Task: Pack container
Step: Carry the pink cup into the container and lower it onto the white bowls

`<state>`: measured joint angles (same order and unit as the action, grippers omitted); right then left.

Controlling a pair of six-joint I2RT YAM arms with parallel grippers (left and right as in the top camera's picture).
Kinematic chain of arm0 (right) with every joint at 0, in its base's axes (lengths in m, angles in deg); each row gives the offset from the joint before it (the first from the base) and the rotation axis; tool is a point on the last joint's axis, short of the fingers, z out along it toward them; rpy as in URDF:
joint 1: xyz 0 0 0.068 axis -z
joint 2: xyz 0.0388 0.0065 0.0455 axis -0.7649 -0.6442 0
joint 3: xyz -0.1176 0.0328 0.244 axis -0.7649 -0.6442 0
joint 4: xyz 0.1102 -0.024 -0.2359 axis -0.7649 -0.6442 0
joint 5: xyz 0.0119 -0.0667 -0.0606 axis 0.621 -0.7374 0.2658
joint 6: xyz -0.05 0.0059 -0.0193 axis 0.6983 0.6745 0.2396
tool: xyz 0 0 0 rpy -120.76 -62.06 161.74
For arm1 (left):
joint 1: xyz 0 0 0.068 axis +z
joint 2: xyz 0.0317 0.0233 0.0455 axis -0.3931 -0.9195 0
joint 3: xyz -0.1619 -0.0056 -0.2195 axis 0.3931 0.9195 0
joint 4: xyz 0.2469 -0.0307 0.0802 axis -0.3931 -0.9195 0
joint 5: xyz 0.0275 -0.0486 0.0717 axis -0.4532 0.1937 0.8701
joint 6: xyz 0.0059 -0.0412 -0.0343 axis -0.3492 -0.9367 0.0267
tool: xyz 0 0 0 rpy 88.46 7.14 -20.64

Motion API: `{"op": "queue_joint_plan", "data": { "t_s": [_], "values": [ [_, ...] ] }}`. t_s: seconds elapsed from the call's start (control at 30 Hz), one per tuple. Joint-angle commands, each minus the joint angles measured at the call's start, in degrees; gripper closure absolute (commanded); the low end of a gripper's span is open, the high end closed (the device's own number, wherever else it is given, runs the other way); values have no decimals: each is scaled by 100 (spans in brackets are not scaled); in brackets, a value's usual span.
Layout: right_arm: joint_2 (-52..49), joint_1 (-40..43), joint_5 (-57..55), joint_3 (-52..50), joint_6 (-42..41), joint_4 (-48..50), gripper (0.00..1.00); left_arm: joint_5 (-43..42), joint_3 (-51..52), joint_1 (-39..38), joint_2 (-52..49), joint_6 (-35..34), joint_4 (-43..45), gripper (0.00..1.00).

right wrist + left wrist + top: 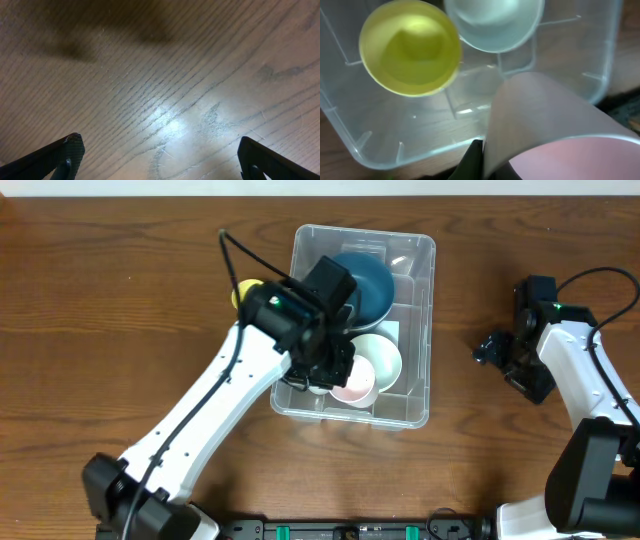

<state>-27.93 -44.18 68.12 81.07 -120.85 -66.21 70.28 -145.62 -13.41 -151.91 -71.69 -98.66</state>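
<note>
Pinching one pink cup (545, 125) in my left gripper (335, 378), within one container (412, 418); one yellow bowl (410, 47), one pale bowl (492, 22), one blue bowl (368, 285); right gripper (160, 155) wide, empty.

A brown wooden surface (120, 290) with fine grain carries everything; up close (165, 100) it shows a pale glare patch and dark shadows towards the top. A dark blue bowl (368, 285) lies farthest back. Nearer sits a white bowl (383, 358), open side up. A pink cup (355, 387) overlaps its near-left rim and looks tilted in the left wrist view (545, 125). A yellow bowl (410, 47), mostly hidden from overhead (242, 292), lies beside the white bowl (492, 22).
</note>
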Motion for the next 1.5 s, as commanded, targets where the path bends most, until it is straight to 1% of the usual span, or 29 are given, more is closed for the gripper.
{"op": "queue_joint_plan", "data": {
  "t_s": [0.0,0.33,0.73,0.77,0.8,1.1,1.47],
  "values": [
    [-9,24,-44,11,-76,-4,1,566,20,-7,-240,-271,9,94],
    [-9,24,-44,11,-76,-4,1,667,20,-9,-789,-302,31,94],
    [-9,24,-44,9,-76,-4,1,671,20,-7,-868,-297,170,94],
    [-9,24,-44,11,-76,-4,1,684,20,-7,-898,-297,170,95],
    [-9,24,-44,11,-76,-4,1,686,20,-7,-942,-297,166,94],
    [-9,0,-44,11,-76,-4,1,684,20,-7,-1329,-299,68,94],
    [-9,-11,-44,9,-76,-4,1,686,20,-7,-1338,-297,166,94]
  ]
}}
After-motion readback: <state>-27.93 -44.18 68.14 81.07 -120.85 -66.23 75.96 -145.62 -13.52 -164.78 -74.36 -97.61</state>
